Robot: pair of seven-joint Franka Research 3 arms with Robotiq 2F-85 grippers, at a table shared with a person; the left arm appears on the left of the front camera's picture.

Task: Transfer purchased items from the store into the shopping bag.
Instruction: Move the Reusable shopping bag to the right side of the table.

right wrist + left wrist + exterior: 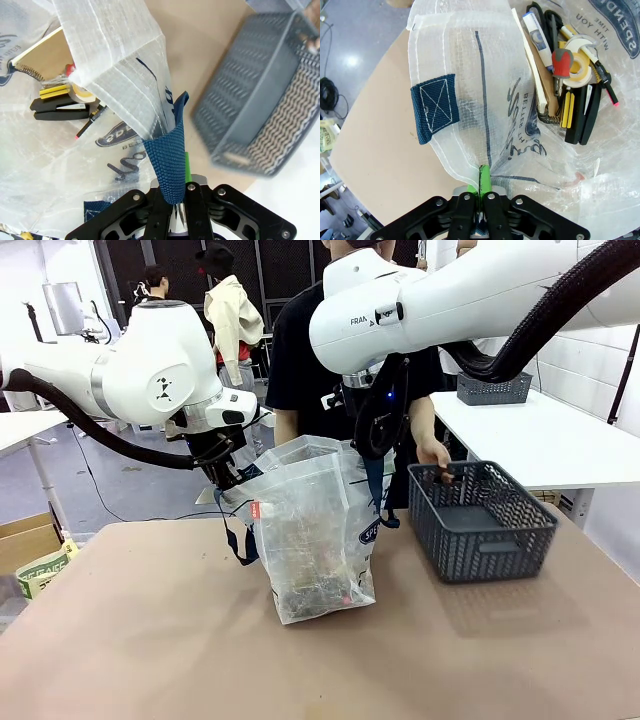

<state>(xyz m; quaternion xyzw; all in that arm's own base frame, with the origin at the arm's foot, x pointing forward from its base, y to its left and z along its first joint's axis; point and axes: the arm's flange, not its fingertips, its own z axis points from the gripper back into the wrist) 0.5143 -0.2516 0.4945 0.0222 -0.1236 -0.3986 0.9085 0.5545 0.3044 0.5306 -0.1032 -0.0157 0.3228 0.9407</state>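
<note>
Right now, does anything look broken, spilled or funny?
Nothing stands out. The shopping bag stands upright, the left pincer shut on its rim, the right pincer shut on its blue strap. The things inside lie jumbled but none has spilled. The grey basket is held up by the person's hand beside it.

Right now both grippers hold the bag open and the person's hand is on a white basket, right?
No: the front view shows a dark grey basket, not white. The left gripper and right gripper hold the bag open, with the person's hand on that basket.
</note>
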